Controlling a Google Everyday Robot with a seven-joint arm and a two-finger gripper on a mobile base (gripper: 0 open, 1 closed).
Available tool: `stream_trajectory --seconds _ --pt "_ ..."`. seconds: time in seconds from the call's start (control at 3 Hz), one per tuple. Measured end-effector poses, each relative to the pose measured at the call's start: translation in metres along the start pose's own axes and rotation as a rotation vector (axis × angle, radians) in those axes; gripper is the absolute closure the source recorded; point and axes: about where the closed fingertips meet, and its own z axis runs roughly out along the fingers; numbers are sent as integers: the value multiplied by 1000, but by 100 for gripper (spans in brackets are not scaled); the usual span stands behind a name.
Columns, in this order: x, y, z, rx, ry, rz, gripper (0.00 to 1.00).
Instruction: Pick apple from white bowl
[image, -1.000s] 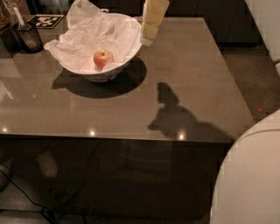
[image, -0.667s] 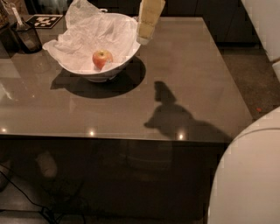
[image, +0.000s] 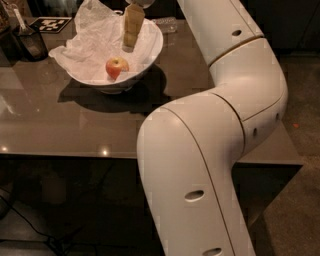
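A small red apple (image: 116, 67) with a yellowish patch lies in the large white bowl (image: 148, 56), which is lined with crumpled white tissue paper (image: 90, 35). The bowl stands on the dark glossy table at the upper left. My gripper (image: 131, 41) hangs over the bowl, just above and to the right of the apple, pointing down, apart from the apple. My white arm (image: 225, 130) fills the right and middle of the view.
A small dark cup (image: 30, 42) with a utensil stands at the table's far left. A black-and-white marker tag (image: 51, 24) lies behind the bowl. The table's front edge (image: 75, 155) runs across the lower left, with cables on the floor below.
The arm has swung into view, now filling the right side. The gripper has moved left and down over the bowl, closer to the apple.
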Motion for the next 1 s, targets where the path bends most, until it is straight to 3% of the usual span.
stream_trajectory --seconds 0.33,1.0 --pt "-5 -5 5 17 -14 -1 0" --pt "-6 -2 59 -69 -70 44 0"
